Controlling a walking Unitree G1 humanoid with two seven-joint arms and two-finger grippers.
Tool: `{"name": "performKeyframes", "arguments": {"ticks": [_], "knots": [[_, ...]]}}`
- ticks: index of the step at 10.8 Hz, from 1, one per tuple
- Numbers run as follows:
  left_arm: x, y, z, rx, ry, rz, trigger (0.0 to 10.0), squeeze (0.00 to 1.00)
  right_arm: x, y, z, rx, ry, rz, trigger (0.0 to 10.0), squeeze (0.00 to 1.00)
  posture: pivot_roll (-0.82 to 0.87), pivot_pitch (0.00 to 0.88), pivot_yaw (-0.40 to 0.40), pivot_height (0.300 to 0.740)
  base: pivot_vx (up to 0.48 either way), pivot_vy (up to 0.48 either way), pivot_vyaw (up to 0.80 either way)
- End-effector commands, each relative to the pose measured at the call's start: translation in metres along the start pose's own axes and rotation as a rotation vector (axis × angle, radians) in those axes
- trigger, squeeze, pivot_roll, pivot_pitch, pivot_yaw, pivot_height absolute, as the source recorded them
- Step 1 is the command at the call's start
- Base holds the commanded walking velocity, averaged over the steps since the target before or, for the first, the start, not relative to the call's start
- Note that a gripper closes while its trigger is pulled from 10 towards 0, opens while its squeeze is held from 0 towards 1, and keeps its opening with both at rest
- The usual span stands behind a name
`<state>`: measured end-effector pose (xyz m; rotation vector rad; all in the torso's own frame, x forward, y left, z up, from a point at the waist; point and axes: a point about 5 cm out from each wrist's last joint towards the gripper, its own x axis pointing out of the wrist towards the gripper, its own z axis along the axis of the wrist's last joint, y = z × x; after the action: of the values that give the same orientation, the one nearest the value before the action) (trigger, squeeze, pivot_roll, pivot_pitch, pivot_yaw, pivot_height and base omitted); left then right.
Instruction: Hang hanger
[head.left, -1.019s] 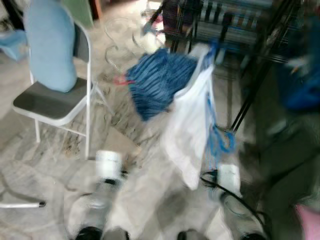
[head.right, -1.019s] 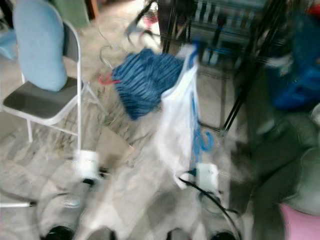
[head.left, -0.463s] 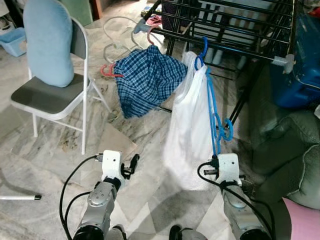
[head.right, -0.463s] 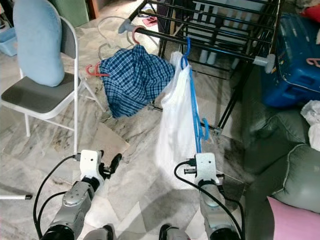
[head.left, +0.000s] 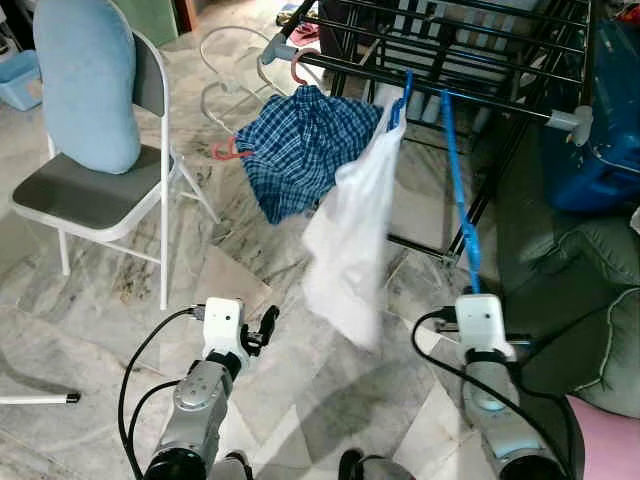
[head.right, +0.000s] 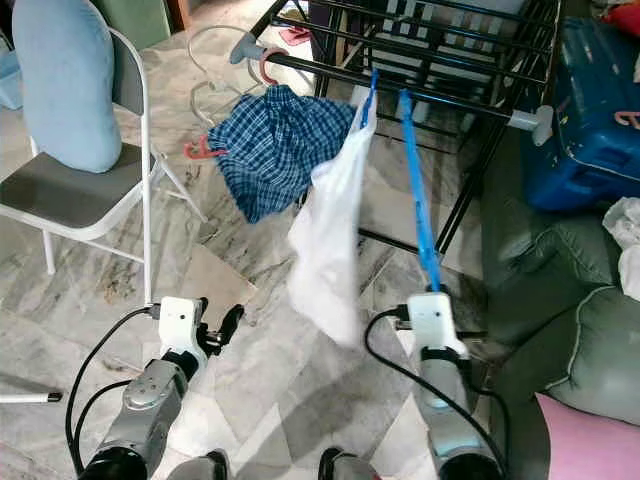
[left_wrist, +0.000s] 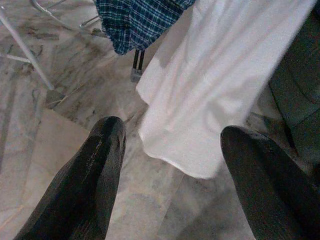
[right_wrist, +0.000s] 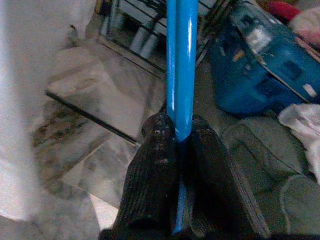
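Observation:
A blue hanger (head.left: 455, 180) is stretched slantwise from the black drying rack (head.left: 470, 95) down to my right gripper (head.left: 474, 287). The end away from its hook is up by the rack's front bar. The right wrist view shows my right gripper (right_wrist: 179, 145) shut on the hanger's blue bar (right_wrist: 181, 60). A white garment (head.left: 350, 240) hangs from another blue hanger on the rack and swings out to the left, blurred. Low over the floor, my left gripper (head.left: 264, 328) is open and holds nothing, its fingers (left_wrist: 95, 180) wide apart and pointed toward the garment's hem (left_wrist: 200, 110).
A blue checked garment (head.left: 310, 140) on a red hanger hangs from the rack's left corner. A folding chair (head.left: 90, 190) with a light blue cushion stands at left. A blue case (head.left: 610, 120) and a grey-green sofa (head.left: 590, 290) are at right. White wire hangers (head.left: 225, 60) lie behind.
My right gripper has moved the whole hanger to the right. The white garment has swung left. The left arm has moved too.

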<state>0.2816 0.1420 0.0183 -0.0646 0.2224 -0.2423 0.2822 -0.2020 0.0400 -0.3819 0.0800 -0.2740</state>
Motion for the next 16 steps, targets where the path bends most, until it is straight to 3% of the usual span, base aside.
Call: {"name": "performKeyframes", "arguments": {"ticks": [1,3,4,6,8,10,16], "knots": [[-0.001,0.000,-0.003,0.004,0.020,0.000,10.0,0.00,0.001,-0.006,-0.008,0.029,0.061,-0.036,10.0,0.00,-0.02,0.154,-0.011,0.740,0.000,0.000,0.00],[-0.001,0.000,-0.004,0.011,0.033,-0.007,10.0,0.00,-0.005,-0.001,-0.029,0.178,0.229,-0.028,10.0,0.00,-0.01,0.153,-0.006,0.740,0.000,0.000,0.00],[-0.001,0.000,-0.005,0.011,0.034,-0.010,10.0,0.00,-0.007,0.001,-0.031,0.177,0.241,-0.015,10.0,0.00,-0.01,0.154,-0.005,0.740,0.000,0.000,0.00],[-0.003,0.000,-0.008,0.026,0.050,-0.033,10.0,0.00,-0.015,0.013,-0.042,0.268,0.340,0.033,10.0,0.00,-0.02,0.163,0.005,0.740,0.000,0.000,0.00],[-0.003,-0.005,-0.010,0.028,0.056,-0.068,10.0,0.00,-0.016,0.020,-0.044,0.299,0.366,0.073,10.0,0.00,-0.04,0.172,0.010,0.740,0.000,0.000,0.00],[0.005,-0.012,-0.002,0.018,0.034,-0.099,10.0,0.00,-0.017,0.019,-0.044,0.310,0.367,0.073,10.0,0.00,-0.05,0.173,0.005,0.740,0.285,0.000,0.00],[0.004,-0.020,-0.006,0.008,0.042,-0.134,10.0,0.00,-0.008,0.017,-0.039,0.318,0.367,0.090,10.0,0.00,-0.06,0.177,0.007,0.740,0.286,0.000,0.00]]}}
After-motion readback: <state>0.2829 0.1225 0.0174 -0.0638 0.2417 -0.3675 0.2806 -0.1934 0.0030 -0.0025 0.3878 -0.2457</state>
